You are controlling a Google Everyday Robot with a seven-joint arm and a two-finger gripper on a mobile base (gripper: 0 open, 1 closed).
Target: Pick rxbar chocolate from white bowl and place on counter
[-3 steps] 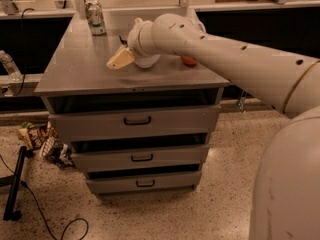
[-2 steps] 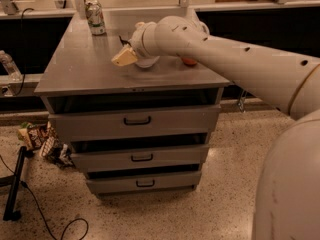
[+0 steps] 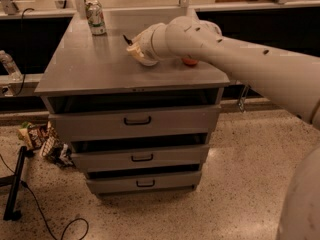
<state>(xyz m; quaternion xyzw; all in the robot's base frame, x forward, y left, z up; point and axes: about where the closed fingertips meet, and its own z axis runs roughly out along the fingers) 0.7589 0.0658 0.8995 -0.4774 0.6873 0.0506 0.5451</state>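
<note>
My gripper [image 3: 131,45] is over the middle of the grey counter [image 3: 90,66], at the end of the white arm that reaches in from the right. The wrist covers most of the white bowl; only a pale edge [image 3: 139,58] shows under it. A thin dark tip [image 3: 126,38] sticks out at the gripper's far side; I cannot tell whether it is the rxbar chocolate. The bar is otherwise hidden.
A soda can [image 3: 95,18] stands at the counter's back left. A red apple [image 3: 189,61] peeks out behind the arm. The cabinet has three drawers [image 3: 137,120]. Snack packets [image 3: 42,140] and a black stand with cable [image 3: 15,184] lie on the floor at left.
The gripper end of the arm has shifted a little to the right and toward the back of the counter. The can and the apple have not moved.
</note>
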